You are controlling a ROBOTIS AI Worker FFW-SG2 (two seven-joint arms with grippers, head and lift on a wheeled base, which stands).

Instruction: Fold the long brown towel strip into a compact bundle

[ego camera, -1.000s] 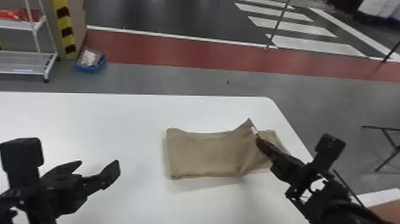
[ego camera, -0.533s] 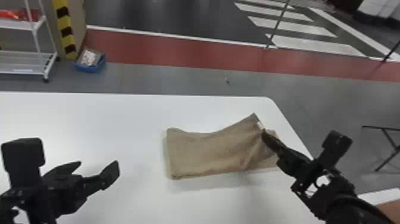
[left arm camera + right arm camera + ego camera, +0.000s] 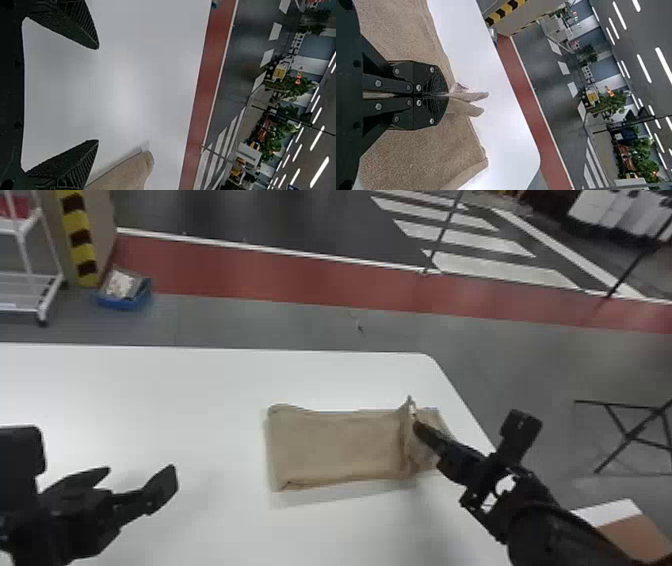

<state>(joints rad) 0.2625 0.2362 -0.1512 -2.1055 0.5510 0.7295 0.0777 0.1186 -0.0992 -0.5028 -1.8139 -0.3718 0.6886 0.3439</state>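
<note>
Behind everything spreads the grey floor (image 3: 500,365), crossed by a red band (image 3: 250,270). The white tabletop (image 3: 150,390) fills the near part of the head view, its far right corner rounded off. Past it, at the far left, stands a white rack (image 3: 47,301) beside a post striped black and yellow (image 3: 77,240), and to the right is a black folding frame (image 3: 630,436). Both arms are over the tabletop. The left end effector (image 3: 141,472) is parked there empty, well apart from the towel, its two fingers (image 3: 79,158) spread wide. The right end effector (image 3: 416,427) is closed, its fingers pressed together on a pinch of the brown towel (image 3: 335,445); in the right wrist view, two folded lips of cloth poke out past the fingertips. The towel lies toward the right side of the tabletop, its long sides running left to right, mostly flat, with a standing ridge where it is gripped and a shorter stretch beyond that, near the tabletop's right edge. A blue bin (image 3: 120,302) sits on the floor by the striped post. Smallest is a pale patch (image 3: 412,408) on the raised ridge.
</note>
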